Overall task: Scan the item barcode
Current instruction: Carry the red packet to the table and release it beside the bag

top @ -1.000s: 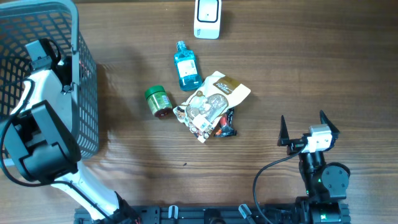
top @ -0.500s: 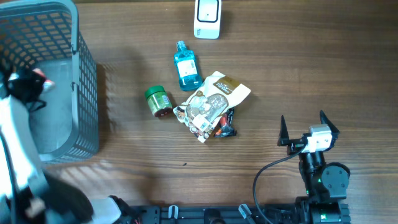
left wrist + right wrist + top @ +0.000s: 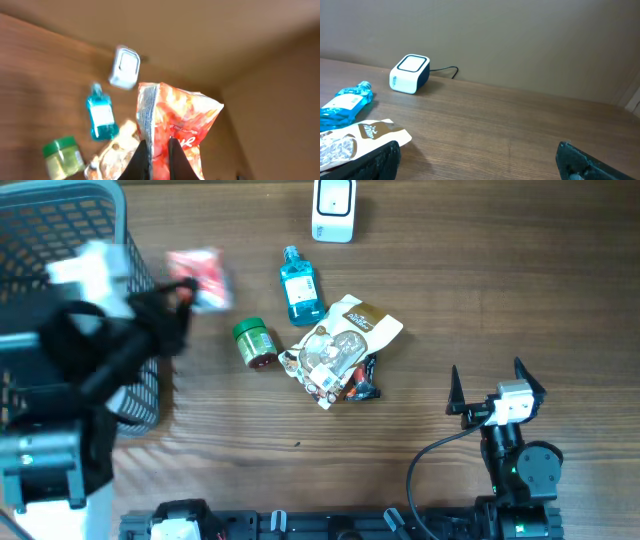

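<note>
Fingers point(image 3: 141, 165) of the left gripper point(image 3: 159, 150) are pressed fully together on the lower edge of a red-and-orange snack packet point(image 3: 175, 120). The packet stands upright above them in the wrist view.

The packet has just come out of the plastic basket point(image 3: 60, 220). Overhead it shows as a red blur in the air just right of the basket wall, above the table point(image 3: 560, 280). It is near the green jar point(image 3: 254, 343) and left of the blue mouthwash bottle point(image 3: 299, 288). The white barcode scanner point(image 3: 333, 208) sits at the far edge of the table, well apart from the packet. So the pick looks done and the carry toward the scanner is under way, while the scan itself is not yet made. Whether a barcode faces the scanner cannot be told. Only the packet's printed front and a pale side seam show, both blurred.

A second ago the left arm was reaching down inside the basket and no packet was visible. Half a second ago it was a smear over the basket's left side. Now it stretches across the basket rim toward the middle of the table. The jar, the bottle, the crumpled pouch point(image 3: 345, 340) and the scanner lie exactly as before. The right gripper point(image 3: 487, 380) has not moved and sits parked at the near right with its jaws spread wide, holding nothing.
</note>
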Available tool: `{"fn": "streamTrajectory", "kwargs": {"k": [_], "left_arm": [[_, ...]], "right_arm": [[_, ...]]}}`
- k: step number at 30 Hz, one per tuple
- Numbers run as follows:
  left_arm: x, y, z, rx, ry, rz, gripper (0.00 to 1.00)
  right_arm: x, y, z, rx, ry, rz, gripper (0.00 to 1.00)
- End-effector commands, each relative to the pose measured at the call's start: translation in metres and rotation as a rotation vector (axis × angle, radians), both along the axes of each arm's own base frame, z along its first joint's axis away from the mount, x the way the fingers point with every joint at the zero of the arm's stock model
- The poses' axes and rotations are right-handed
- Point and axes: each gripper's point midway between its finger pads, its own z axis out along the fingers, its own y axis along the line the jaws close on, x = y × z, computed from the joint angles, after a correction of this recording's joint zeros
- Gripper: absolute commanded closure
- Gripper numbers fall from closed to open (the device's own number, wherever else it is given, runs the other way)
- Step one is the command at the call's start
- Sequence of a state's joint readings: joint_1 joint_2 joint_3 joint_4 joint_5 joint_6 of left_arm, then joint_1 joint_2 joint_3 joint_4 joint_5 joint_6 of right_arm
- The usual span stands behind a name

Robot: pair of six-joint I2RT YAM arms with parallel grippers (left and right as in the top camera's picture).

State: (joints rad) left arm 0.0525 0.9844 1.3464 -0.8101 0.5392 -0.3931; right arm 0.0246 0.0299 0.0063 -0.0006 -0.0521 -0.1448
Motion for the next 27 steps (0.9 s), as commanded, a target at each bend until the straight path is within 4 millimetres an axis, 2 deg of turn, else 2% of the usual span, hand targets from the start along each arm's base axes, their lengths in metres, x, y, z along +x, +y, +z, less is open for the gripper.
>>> {"fn": "streamTrajectory", "kwargs": {"k": [1, 7, 8, 11, 12, 14, 15, 17, 19, 21, 23, 24, 25, 26, 27], "left_arm": [[-0.003, -0.026, -0.043, 0.269, 0.068, -0.072, 0.96], [-0.002, -0.101, -0.136, 0.374, 0.292, -0.322, 0.96], [0.002, -0.121, -0.161, 0.419, 0.296, -0.397, 0.96], [0.007, -0.157, -0.214, 0.486, 0.336, -0.535, 0.96], [0.002, -0.178, -0.239, 0.490, 0.374, -0.628, 0.96], [-0.006, -0.200, -0.261, 0.482, 0.389, -0.733, 0.96], [-0.008, -0.210, -0.272, 0.480, 0.396, -0.767, 0.96], [-0.009, -0.219, -0.286, 0.491, 0.405, -0.791, 0.89], [-0.009, -0.225, -0.287, 0.495, 0.382, -0.807, 0.85], [-0.005, -0.230, -0.283, 0.487, 0.349, -0.808, 0.90], [-0.003, -0.231, -0.281, 0.488, 0.333, -0.809, 0.89], [-0.002, -0.230, -0.281, 0.491, 0.331, -0.805, 0.83], [-0.001, -0.230, -0.282, 0.496, 0.330, -0.800, 0.66], [0.001, -0.229, -0.282, 0.504, 0.325, -0.791, 0.21], [0.004, -0.229, -0.279, 0.504, 0.311, -0.784, 0.00]], "right_arm": [[0.000, 0.003, 0.000, -0.012, -0.003, 0.018, 0.00], [0.000, 0.003, 0.000, -0.012, -0.003, 0.018, 0.00], [0.000, 0.003, 0.000, -0.011, -0.003, 0.018, 0.00], [0.000, 0.003, 0.000, -0.012, -0.003, 0.018, 0.00], [0.000, 0.003, 0.000, -0.012, -0.003, 0.018, 0.00], [0.000, 0.003, 0.000, -0.012, -0.003, 0.018, 0.00], [0.000, 0.003, 0.000, -0.012, -0.003, 0.018, 0.00], [0.000, 0.003, 0.000, -0.012, -0.003, 0.018, 0.00], [0.000, 0.003, 0.000, -0.012, -0.003, 0.018, 0.00], [0.000, 0.003, 0.000, -0.012, -0.003, 0.018, 0.00], [0.000, 0.003, 0.000, -0.012, -0.003, 0.018, 0.00], [0.000, 0.003, 0.000, -0.012, -0.003, 0.018, 0.00], [0.000, 0.003, 0.000, -0.012, -0.003, 0.018, 0.00], [0.000, 0.003, 0.000, -0.012, -0.003, 0.018, 0.00], [0.000, 0.003, 0.000, -0.012, -0.003, 0.018, 0.00]]}}
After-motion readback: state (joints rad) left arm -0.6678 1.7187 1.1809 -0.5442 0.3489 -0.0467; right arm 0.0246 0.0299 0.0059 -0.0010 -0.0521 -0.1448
